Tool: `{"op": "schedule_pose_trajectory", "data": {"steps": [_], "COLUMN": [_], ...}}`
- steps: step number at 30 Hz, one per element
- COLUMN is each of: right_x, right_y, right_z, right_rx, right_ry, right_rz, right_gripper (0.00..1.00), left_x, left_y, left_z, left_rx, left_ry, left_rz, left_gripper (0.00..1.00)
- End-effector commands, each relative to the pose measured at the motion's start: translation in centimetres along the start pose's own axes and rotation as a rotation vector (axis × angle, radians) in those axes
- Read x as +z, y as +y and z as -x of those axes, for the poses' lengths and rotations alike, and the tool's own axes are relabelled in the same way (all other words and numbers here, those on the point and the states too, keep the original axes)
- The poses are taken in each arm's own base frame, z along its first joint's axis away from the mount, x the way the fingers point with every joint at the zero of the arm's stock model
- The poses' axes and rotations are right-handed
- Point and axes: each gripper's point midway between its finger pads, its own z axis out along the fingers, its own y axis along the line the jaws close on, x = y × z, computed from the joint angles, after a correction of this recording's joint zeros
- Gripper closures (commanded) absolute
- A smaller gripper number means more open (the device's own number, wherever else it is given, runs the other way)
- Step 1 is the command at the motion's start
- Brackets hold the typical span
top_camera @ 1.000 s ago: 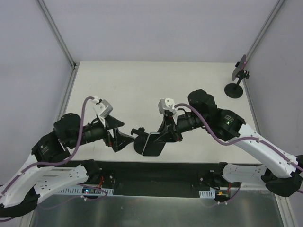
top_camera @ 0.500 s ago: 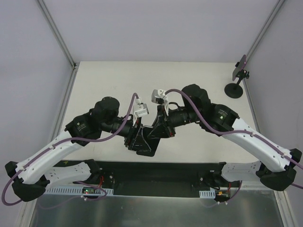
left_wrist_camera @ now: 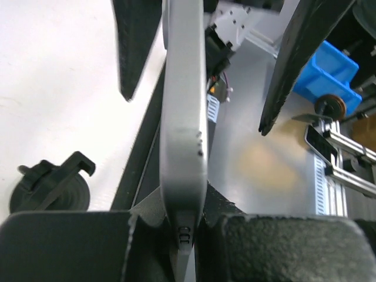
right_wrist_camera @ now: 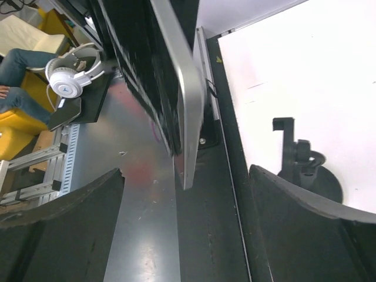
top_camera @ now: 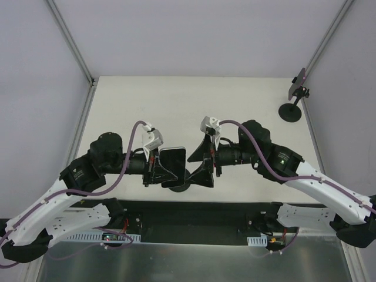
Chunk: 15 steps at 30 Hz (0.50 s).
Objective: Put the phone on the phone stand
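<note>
The phone [top_camera: 174, 157], a silver-edged slab with a dark face, hangs in the air over the table's near edge, and my left gripper [top_camera: 165, 170] is shut on its left end. In the left wrist view its silver edge [left_wrist_camera: 183, 88] runs up from my closed jaws [left_wrist_camera: 183, 235]. My right gripper [top_camera: 197, 167] stands open at the phone's other end, its fingers either side without touching; the right wrist view shows the phone's edge [right_wrist_camera: 187, 88] ahead of the wide gap [right_wrist_camera: 185, 229]. The small black phone stand [top_camera: 181, 187] [left_wrist_camera: 50, 185] [right_wrist_camera: 301, 164] sits on the table just below.
A second black stand [top_camera: 292, 110] with a tilted dark plate on top is at the table's far right corner. The black front rail [top_camera: 194, 205] and metal bench lie just below the grippers. White walls close in the table on the left, back and right.
The phone passed from right to left: my left gripper came in and shut on it, and my right gripper opened and let go. Both arms shifted near the front edge.
</note>
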Motion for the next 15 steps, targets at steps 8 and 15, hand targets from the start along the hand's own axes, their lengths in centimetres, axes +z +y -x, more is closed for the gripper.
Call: {"op": "schedule_pose_trajectory", "data": {"steps": [8, 15], "right_x": [1.9, 2.6], "right_y": [3.4, 3.9], "right_z": [2.8, 2.4], "right_rx": [-0.017, -0.024], "right_ry": [-0.209, -0.18], "right_rz": [0.18, 0.229], "right_gripper": [0.41, 0.71], "left_x": [-1.0, -1.5], "left_y": [-1.9, -2.5], "left_z": [6.2, 7.2], "left_rx": [0.048, 0.046], "left_ry": [-0.31, -0.358], "left_rz": [-0.041, -0.057], "left_gripper": [1.0, 1.0]}}
